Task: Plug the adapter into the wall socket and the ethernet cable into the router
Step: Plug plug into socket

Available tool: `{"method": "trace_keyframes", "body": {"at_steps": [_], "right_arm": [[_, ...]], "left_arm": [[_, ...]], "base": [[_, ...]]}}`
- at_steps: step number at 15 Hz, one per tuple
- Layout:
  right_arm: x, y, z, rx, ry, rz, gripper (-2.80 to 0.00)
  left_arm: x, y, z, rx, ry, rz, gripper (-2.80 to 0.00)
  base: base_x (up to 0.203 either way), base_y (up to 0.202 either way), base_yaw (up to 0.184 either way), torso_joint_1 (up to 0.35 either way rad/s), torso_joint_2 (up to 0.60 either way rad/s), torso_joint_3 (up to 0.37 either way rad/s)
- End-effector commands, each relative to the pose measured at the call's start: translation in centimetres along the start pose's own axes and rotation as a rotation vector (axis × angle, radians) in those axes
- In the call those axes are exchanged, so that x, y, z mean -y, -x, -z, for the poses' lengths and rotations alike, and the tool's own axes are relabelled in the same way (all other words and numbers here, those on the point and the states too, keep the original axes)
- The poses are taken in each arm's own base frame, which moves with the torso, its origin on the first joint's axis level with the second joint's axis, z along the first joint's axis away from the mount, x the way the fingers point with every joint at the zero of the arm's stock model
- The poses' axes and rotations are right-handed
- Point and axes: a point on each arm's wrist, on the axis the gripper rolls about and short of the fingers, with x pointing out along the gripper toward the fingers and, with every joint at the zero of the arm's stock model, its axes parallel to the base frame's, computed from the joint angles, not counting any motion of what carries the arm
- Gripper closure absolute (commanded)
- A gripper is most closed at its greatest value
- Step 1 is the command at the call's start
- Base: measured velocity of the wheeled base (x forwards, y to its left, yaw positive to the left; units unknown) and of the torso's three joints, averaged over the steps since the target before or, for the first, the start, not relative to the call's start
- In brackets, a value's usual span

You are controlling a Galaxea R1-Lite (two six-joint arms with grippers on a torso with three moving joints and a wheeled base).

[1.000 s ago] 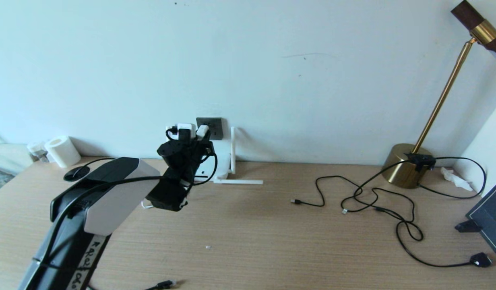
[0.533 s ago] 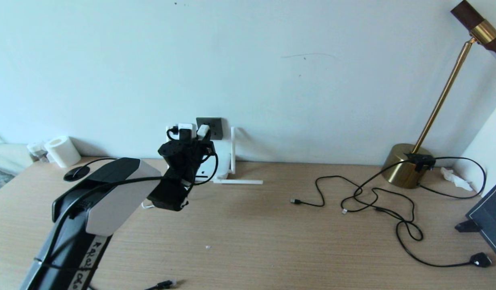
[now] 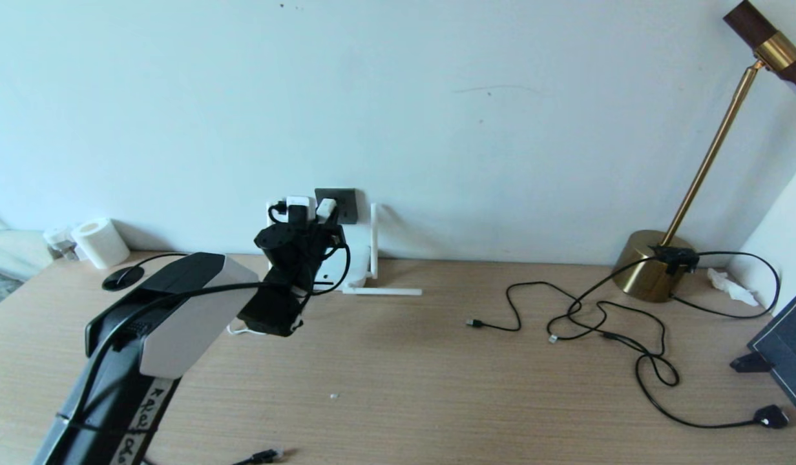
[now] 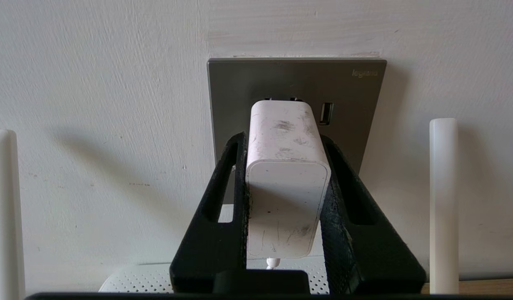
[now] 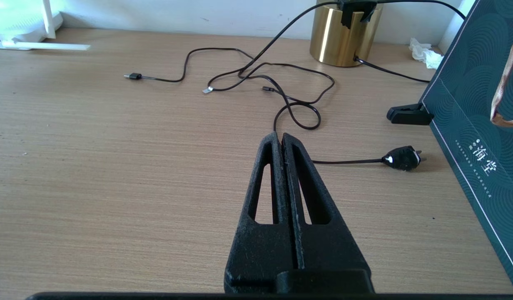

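My left gripper (image 4: 283, 139) is shut on the white adapter (image 4: 286, 183), one black finger on each side of it. The adapter's front end sits against the dark grey wall socket (image 4: 281, 79), and its thin white cord hangs down from its back. In the head view the adapter (image 3: 325, 208) is at the socket (image 3: 345, 205), low on the wall. The white router (image 3: 354, 274) lies under it with two antennas (image 3: 373, 239) upright. An ethernet cable (image 3: 263, 456) shows its plug end at the table's front edge. My right gripper (image 5: 280, 136) hangs shut and empty over the table.
Thin black cables (image 3: 592, 316) sprawl over the right half of the table, one ending in a black plug (image 3: 771, 416). A brass lamp (image 3: 653, 265) stands at the back right beside a dark green box (image 5: 481, 125). A paper roll (image 3: 101, 242) stands at the back left.
My left arm has crept slightly forward toward the wall with the adapter still in its grip. The right arm has not moved.
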Motion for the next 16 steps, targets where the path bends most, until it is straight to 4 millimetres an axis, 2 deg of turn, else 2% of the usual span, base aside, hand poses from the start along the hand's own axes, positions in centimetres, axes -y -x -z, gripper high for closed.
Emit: {"method": "trace_keyframes", "body": {"at_steps": [1, 16], "right_arm": [[0.0, 0.0, 0.0, 0.0, 0.0, 0.0, 0.0], [0.0, 0.0, 0.0, 0.0, 0.0, 0.0, 0.0]], "left_arm": [[0.0, -0.09, -0.1, 0.01, 0.0, -0.002, 0.0], [-0.46, -1.06, -0.23, 0.02, -0.002, -0.011, 0.0]], "base": [[0.0, 0.0, 0.0, 0.0, 0.0, 0.0], [0.0, 0.0, 0.0, 0.0, 0.0, 0.0]]}}
